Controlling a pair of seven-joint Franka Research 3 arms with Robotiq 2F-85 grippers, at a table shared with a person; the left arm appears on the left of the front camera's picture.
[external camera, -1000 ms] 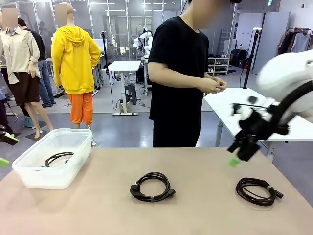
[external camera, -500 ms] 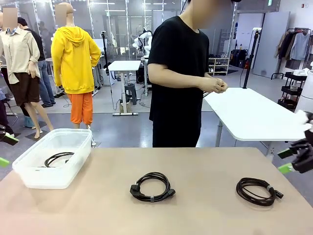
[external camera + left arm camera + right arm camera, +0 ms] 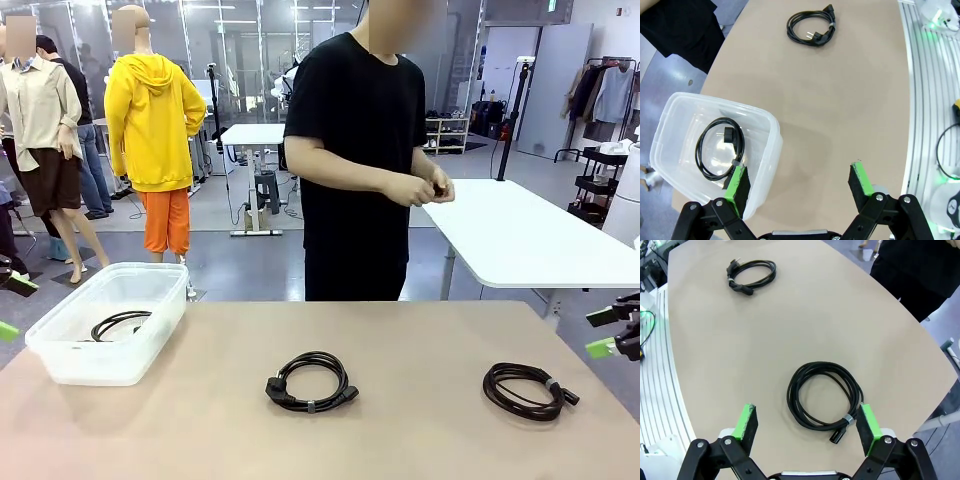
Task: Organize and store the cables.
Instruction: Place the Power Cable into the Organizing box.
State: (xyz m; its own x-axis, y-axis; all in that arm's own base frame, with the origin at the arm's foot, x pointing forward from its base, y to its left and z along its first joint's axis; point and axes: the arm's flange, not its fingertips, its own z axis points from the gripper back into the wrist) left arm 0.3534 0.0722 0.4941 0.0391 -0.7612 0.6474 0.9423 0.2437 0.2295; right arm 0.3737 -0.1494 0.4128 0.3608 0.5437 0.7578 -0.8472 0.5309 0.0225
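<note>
Two coiled black cables lie on the tan table: one in the middle [image 3: 311, 382], one at the right [image 3: 527, 390]. Another coil [image 3: 118, 324] lies inside the clear plastic bin [image 3: 95, 362] at the left. My right gripper [image 3: 612, 332] hangs open at the table's right edge; in its wrist view it [image 3: 806, 415] hovers above the right cable [image 3: 792, 395], with the middle cable [image 3: 751, 274] farther off. My left gripper [image 3: 797, 175] is open above the bin's edge [image 3: 774, 145], with the stored cable [image 3: 720, 152] below and the middle cable [image 3: 811, 26] far ahead.
A person in a black shirt stands at the far side, hands [image 3: 425, 187] together at waist height on something small. A white table [image 3: 520, 235] stands behind at the right. Bare tabletop lies between the bin and the coils.
My right arm has pulled back from above the table's right part to its right edge. The person has shifted slightly left. The cables have not moved.
</note>
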